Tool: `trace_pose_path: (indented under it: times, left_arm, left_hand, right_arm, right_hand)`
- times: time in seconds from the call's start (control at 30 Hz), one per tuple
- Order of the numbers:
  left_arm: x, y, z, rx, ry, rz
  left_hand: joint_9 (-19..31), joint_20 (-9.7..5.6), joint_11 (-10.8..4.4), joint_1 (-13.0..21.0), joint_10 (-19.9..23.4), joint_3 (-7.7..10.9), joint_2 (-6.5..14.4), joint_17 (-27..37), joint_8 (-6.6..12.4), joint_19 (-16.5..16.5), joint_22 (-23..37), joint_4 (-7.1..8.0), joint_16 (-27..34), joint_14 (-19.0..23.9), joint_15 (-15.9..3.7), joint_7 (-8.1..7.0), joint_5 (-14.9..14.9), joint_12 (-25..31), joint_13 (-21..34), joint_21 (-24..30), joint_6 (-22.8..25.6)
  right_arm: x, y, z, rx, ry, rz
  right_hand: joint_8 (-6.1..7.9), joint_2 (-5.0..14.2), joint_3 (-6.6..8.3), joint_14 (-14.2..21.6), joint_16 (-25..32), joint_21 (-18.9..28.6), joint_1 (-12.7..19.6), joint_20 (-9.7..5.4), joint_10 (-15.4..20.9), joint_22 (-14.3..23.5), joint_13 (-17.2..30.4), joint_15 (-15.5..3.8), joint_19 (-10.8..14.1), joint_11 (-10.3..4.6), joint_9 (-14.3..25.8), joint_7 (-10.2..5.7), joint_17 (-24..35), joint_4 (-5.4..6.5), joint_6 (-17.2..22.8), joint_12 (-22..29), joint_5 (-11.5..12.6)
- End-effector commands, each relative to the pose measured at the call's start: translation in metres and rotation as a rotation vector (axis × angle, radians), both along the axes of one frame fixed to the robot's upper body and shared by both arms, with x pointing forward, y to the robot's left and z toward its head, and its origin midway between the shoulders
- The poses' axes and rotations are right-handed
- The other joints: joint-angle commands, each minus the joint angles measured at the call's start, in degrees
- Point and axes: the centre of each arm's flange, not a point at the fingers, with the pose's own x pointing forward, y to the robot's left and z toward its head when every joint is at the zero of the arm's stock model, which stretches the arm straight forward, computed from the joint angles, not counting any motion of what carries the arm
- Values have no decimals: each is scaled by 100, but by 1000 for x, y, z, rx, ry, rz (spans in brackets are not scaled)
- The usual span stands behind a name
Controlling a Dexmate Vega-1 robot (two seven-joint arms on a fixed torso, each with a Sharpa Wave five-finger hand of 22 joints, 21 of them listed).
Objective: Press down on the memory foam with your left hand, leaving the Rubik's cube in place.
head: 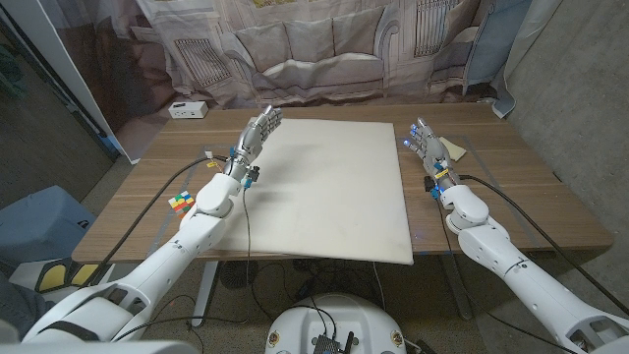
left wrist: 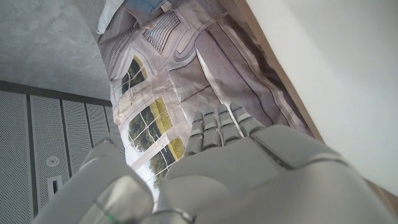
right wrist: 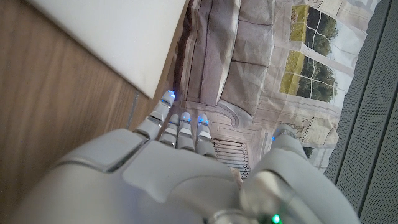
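White memory foam (head: pixel 334 187), one slab, covers the counter (head: pixel 511 187); one Rubik's cube (head: pixel 180 203) left; left hand (head: pixel 257 133) and right hand (head: pixel 425 144) empty, fingers apart

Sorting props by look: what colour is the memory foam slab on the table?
Plain off-white, unpatterned; the memory foam shows best in the head view.

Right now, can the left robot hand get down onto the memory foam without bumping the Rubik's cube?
Probably yes: the left robot hand is at the foam's far-left edge, while the Rubik's cube sits beside that forearm.
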Motion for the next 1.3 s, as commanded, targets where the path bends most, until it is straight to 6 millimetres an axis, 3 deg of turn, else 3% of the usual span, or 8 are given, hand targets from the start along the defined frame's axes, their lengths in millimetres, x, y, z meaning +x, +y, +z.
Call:
trace_pose_path:
  times: [0.03, 0.17, 0.63, 0.77, 1.3]
  left_arm:
    - [0, -11, 0, 45, -28, -15]
    - [-2, -14, 0, 66, -53, 24]
    - [-14, -25, 5, 194, -137, 199]
    - [-18, -32, 5, 258, -163, 255]
    - [-23, -45, 5, 289, -211, 253]
  left_hand:
    - [30, -12, -33, 64, 57, 18, 26, 13, 49, 69, 24, -36, 57, 57, -14, -8, -15, 35, 4, 47, 76]
    - [31, -15, -37, 74, 75, 18, 28, 13, 52, 90, 24, -45, 54, 71, -19, -10, -16, 38, -5, 49, 105]
    - [32, -14, -67, 104, 153, 18, 32, 13, 56, 149, 23, -78, 57, 167, -59, -28, -21, 53, -37, 50, 201]
    - [33, -10, -75, 109, 155, 17, 32, 12, 56, 154, 23, -85, 56, 181, -68, -33, -22, 50, -43, 47, 218]
    - [35, -5, -94, 137, 275, 13, 36, 13, 65, 196, 23, -121, 55, 286, -92, -40, -27, 76, -77, 37, 350]
  right_arm:
    - [-1, -7, -6, 31, 4, -15]
    - [-1, -9, -9, 49, 4, -4]
    - [-3, -11, -9, 51, 0, -18]
    - [-3, -11, -10, 52, -4, -20]
    - [-6, -12, -9, 42, -2, -27]
  right_hand:
    - [48, 2, -19, 156, 61, -35, 11, 3, 141, 23, -20, -58, 109, -25, 18, -1, -34, -39, 61, 45, 20]
    - [67, 0, -24, 246, 80, -37, 20, -16, 239, 23, -36, -74, 211, -56, 16, -15, -73, -57, 122, 67, 20]
    - [70, 5, -37, 272, 76, -81, 7, -28, 266, 23, -54, -99, 227, -84, 14, -39, -113, -62, 155, 56, 19]
    - [45, 23, -45, 206, 41, -136, -8, -20, 203, 23, -65, -35, 192, 8, 13, 57, -141, -59, 108, 14, 19]
    - [32, 47, -62, 84, -10, -260, -32, -3, 89, 25, -75, -19, 86, 3, 11, 46, -191, -62, 86, -40, 19]
